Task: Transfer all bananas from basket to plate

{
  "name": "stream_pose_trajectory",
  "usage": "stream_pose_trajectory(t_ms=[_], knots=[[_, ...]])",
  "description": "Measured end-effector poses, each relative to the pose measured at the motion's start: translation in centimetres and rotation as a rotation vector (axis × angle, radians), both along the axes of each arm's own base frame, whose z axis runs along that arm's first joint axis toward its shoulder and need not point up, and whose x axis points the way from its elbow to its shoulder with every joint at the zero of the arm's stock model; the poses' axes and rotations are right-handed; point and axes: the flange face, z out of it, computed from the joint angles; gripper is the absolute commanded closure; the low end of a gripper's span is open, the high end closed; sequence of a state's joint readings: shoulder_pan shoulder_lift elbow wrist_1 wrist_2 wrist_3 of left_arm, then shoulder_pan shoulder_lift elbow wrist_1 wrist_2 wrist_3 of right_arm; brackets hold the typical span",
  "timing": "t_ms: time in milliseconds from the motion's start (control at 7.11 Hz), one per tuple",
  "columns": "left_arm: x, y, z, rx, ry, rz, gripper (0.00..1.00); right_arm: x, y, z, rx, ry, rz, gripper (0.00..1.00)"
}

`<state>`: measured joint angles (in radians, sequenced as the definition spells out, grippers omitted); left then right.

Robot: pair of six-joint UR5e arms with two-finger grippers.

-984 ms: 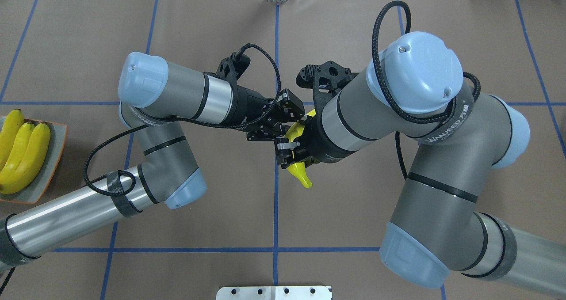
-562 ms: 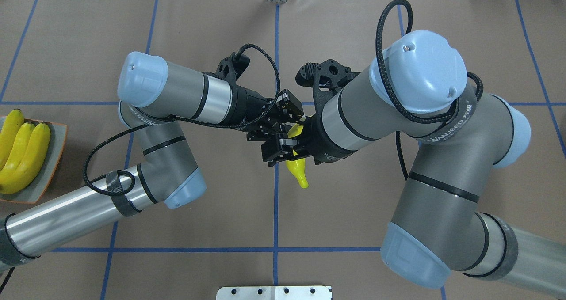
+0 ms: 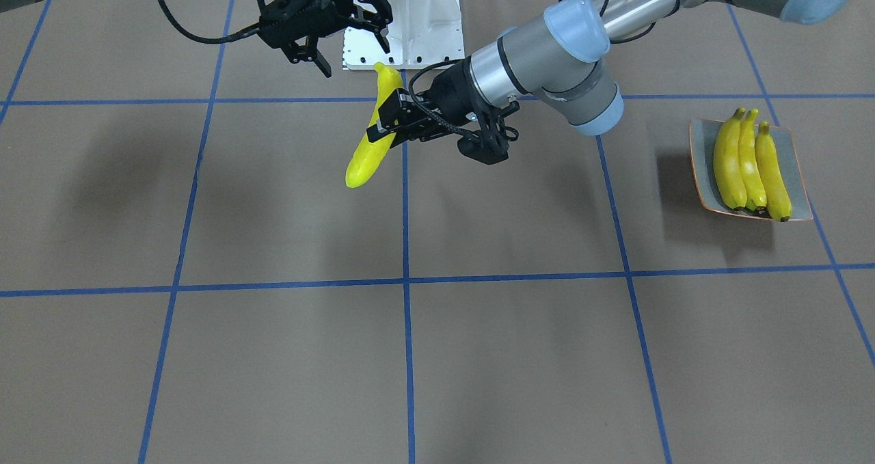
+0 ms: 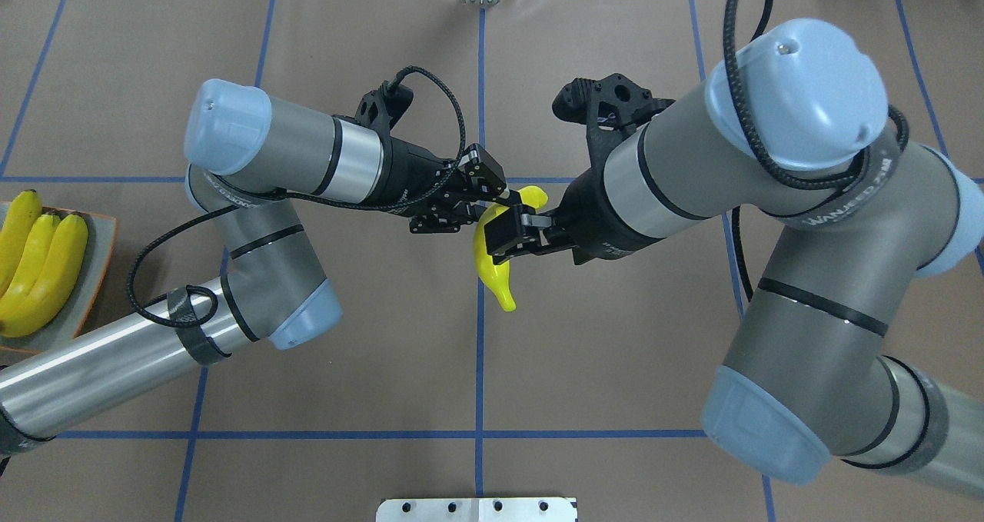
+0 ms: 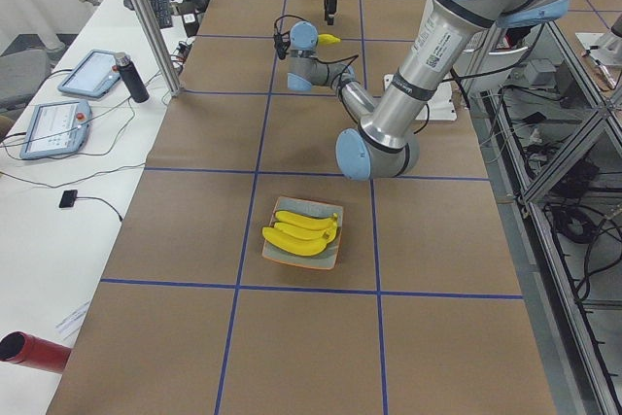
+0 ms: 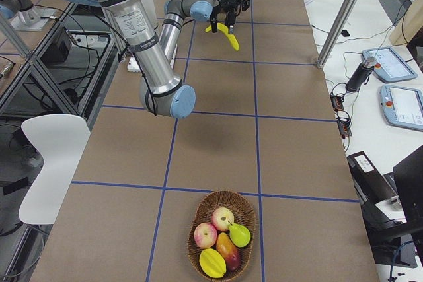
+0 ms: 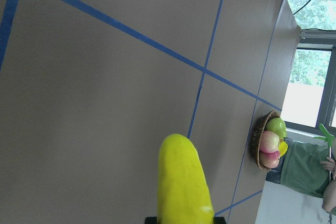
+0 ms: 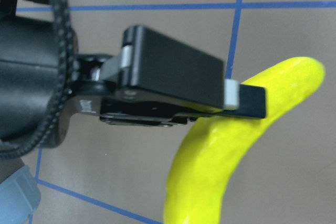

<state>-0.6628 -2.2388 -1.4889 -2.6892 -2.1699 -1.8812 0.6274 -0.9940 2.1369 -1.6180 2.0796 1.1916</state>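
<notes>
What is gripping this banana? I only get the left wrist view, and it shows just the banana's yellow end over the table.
Observer: The left gripper is clamped on the banana.
Operator: Is anything else touching it?
Observer: No. The right gripper is open and apart from the banana's stem end.
Operator: How full is the plate?
Observer: Three bananas lie side by side on the plate.
</notes>
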Motion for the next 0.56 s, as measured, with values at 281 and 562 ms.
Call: stream_pose_trajectory(t_ms=[281,562], knots=[[-6.2,-3.7,5.2,0.045,-0.073,0.047,1.0,3.5,-2.5,1.7,-0.034,0.011,0.044,0.0],[-13.0,-6.0,10.3,0.144,-0.124,0.135,1.0,5.4,-4.3,2.9,-0.05,0.028,0.079,0.0]])
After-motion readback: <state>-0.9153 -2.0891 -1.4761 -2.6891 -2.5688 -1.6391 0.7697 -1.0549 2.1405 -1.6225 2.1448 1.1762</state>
